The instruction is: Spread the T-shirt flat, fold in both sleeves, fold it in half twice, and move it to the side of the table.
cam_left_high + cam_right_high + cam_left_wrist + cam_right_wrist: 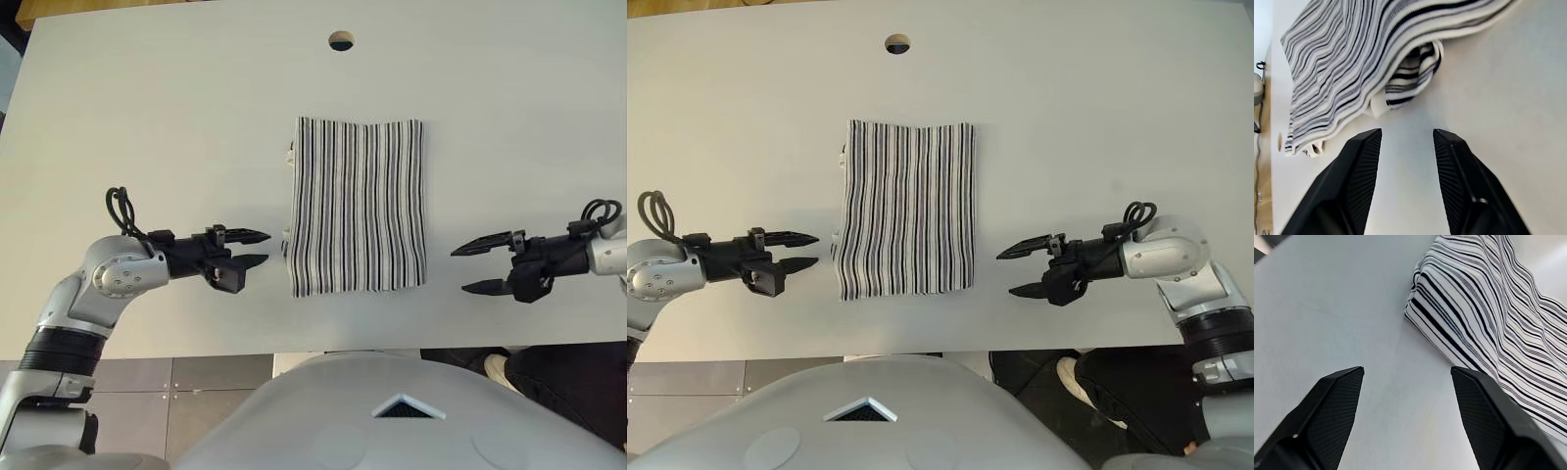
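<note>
Between our two pincers, on the pale counter (147, 127), we find the black-and-white striped T-shirt (359, 206) lying folded into a compact rectangle, its stripes running along its longer sides. Our left pincer (266, 247) sits just beside the shirt's near-left corner, apart from the cloth, its two dark fingers parted with nothing between them. Straight ahead of its tips, in the left wrist view, a small tucked layer of striped fabric pokes out from under the top layer at that edge. Our right pincer (458, 271) rests on the opposite side, near the shirt's near-right corner but a little farther off than the left one, and it too stands wide apart and empty; the right wrist view shows bare counter between its fingers and the folded corner of the shirt just beyond them. Both pincers point inward toward the shirt, low over the counter. Well beyond the shirt's far edge, a small round hole (341, 41) shows in the counter.
</note>
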### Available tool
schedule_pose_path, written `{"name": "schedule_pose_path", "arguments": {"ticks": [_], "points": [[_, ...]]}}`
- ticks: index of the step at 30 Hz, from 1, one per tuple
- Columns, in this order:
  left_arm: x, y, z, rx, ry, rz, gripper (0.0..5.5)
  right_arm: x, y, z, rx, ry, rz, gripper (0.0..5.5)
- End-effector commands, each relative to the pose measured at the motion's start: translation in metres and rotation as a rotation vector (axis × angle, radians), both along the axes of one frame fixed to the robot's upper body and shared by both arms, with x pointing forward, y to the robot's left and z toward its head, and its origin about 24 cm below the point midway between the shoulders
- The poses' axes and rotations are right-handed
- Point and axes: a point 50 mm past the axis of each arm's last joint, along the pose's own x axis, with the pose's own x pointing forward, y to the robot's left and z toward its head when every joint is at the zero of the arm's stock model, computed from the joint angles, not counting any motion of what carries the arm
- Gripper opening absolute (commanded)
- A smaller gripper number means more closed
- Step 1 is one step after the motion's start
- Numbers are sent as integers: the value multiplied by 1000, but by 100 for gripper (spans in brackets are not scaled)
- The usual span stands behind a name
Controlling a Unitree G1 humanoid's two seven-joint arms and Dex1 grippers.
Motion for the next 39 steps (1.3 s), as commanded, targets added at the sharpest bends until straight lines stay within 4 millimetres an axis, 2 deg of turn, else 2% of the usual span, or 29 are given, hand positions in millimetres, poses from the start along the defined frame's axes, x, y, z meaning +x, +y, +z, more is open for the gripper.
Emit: {"name": "schedule_pose_path", "arguments": {"ticks": [1,5,10,14,24,27,30,36,39], "points": [[5,-4,1,-12,-53,-26,195,7,-3,-9,-9,-84,-61,330],[4,-10,0,-40,-85,-51,195,22,-4,-14,-15,-178,-104,330],[-1,-17,-4,-63,-62,-74,268,38,-3,-14,-9,-260,-126,332],[1,-22,-4,-76,-79,-88,331,35,3,-21,17,-288,-97,332],[3,-41,-16,-66,-87,-170,331,14,13,-33,75,-258,-44,332],[2,-48,-21,-69,-90,-191,331,17,16,-31,88,-266,-39,332],[5,-52,-22,-70,-89,-217,285,11,19,-29,125,-281,-35,332],[2,-47,-23,-69,-79,-199,191,-1,38,-33,196,-292,102,332],[1,-47,-23,-69,-79,-192,140,-4,44,-36,209,-280,141,276]]}}
